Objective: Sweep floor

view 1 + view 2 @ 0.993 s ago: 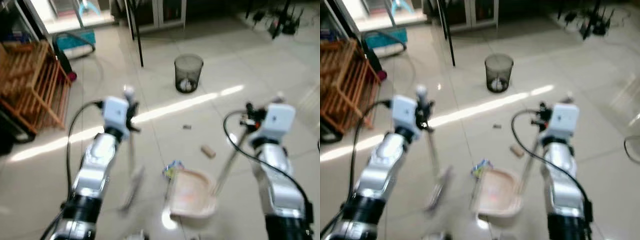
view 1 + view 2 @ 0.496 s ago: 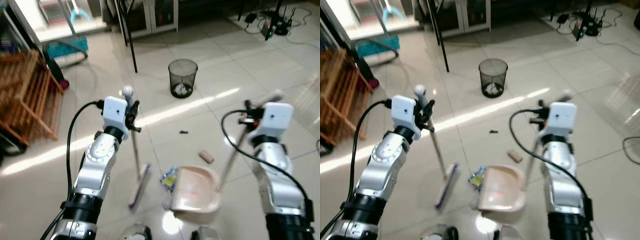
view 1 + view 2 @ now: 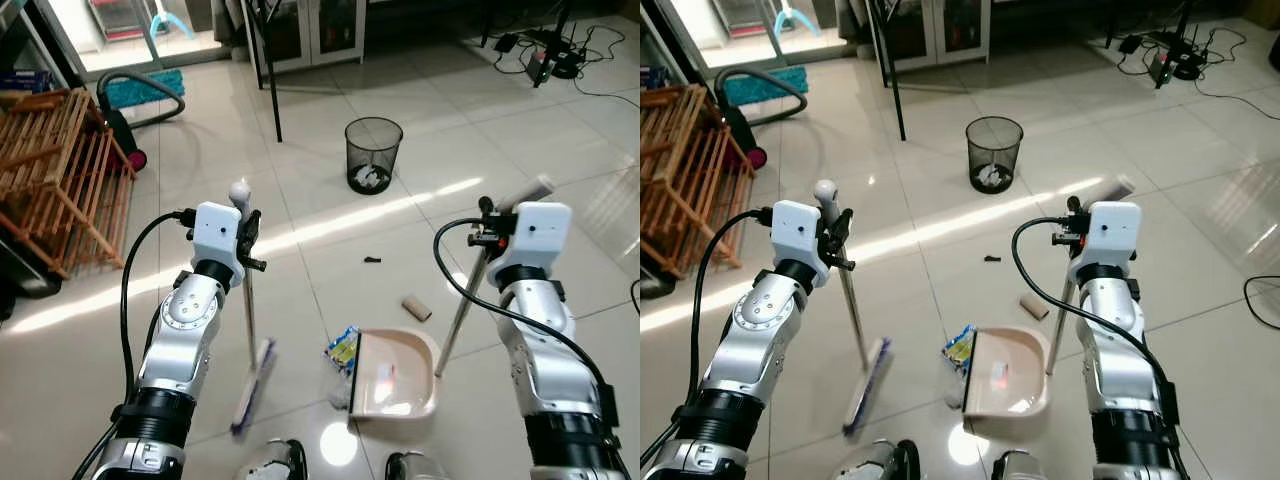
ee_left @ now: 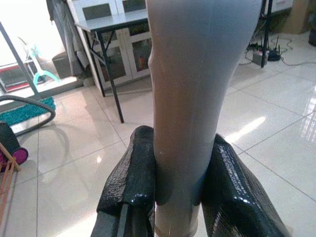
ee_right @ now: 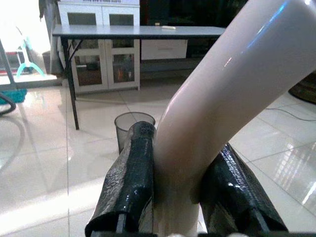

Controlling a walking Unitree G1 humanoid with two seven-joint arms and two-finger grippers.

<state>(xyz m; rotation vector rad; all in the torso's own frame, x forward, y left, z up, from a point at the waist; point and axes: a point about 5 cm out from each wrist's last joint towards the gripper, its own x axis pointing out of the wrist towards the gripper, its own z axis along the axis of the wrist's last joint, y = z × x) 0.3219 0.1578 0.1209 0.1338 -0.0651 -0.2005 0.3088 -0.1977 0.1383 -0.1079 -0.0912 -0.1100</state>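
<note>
The left gripper [image 4: 173, 197] is clamped on the top of the broom [image 3: 248, 340], both black fingers [image 4: 131, 182] pressed hard against the pale handle, and from the wrist that handle blocks most of what lies ahead. The broom stands nearly upright, its head [image 3: 252, 385] resting on the tiled floor [image 3: 330, 190] just to the left of the dustpan [image 3: 395, 375]. The right gripper [image 5: 177, 197] pinches the dustpan's long handle [image 3: 462, 305] near its bent top, fingers tight either side. The handle's upper end is pale against the bright floor and hard to trace. The pan sits flat on the tiles between the two arms, its open mouth facing the broom.

A crumpled wrapper [image 3: 342, 350] lies at the pan's left edge, partly tucked against it; how much is already inside is hard to tell. A small cardboard tube [image 3: 416, 308] lies just beyond the pan, and a dark scrap [image 3: 372, 260] farther out, too small to identify. The robot's feet are cut off at the lower edge.

There is open tile ahead up to the mesh bin [image 3: 373, 155], which holds some white rubbish. A wooden rack [image 3: 60, 170] and a vacuum hose [image 3: 140, 85] hem in the left side, table legs [image 3: 270, 70] stand behind, and cables [image 3: 560, 55] crowd the far right corner.
</note>
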